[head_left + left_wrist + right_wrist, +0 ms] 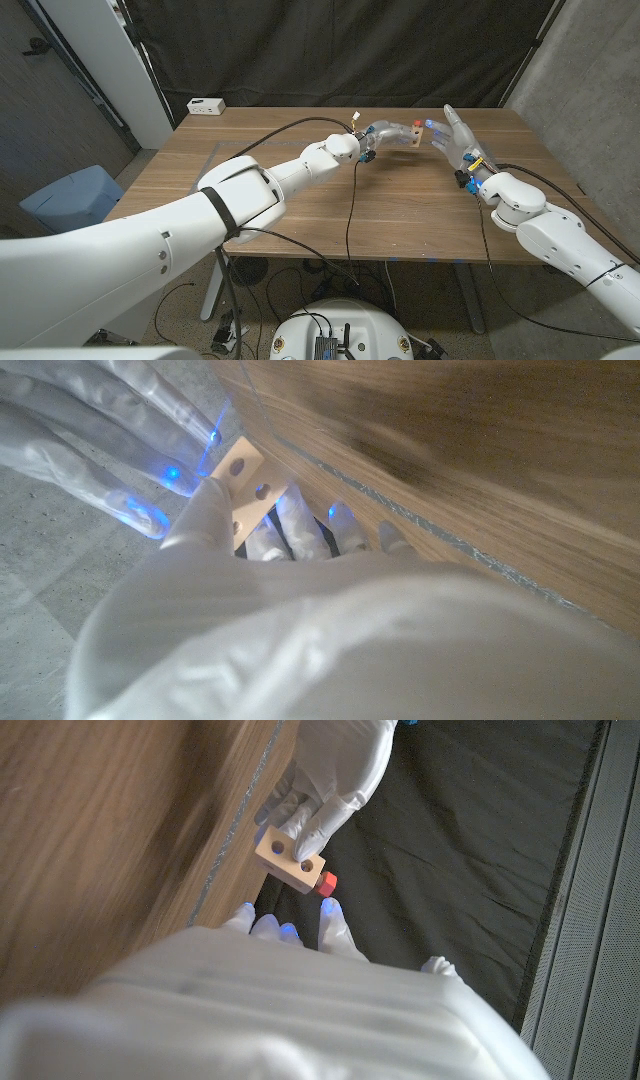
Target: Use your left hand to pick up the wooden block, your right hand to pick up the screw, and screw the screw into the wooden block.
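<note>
Above the far middle of the table, my left hand [383, 133] holds the small wooden block [409, 137] between thumb and fingers. The red screw [415, 127] sits in the block's side. In the right wrist view the block [288, 860] shows two holes, the red screw head [327, 884] juts from its end, and my left hand [330, 770] grips it. My right hand [455, 141] stands just beside the block with fingers spread and nothing in them. In the left wrist view the block [245, 485] lies against my thumb, with my right hand's fingers [100, 430] close by.
A white box [206, 104] sits at the back left corner of the wooden table [400, 215]. A black cable [350, 205] runs from my left wrist across the table. A blue seat [70, 195] stands off the table's left side.
</note>
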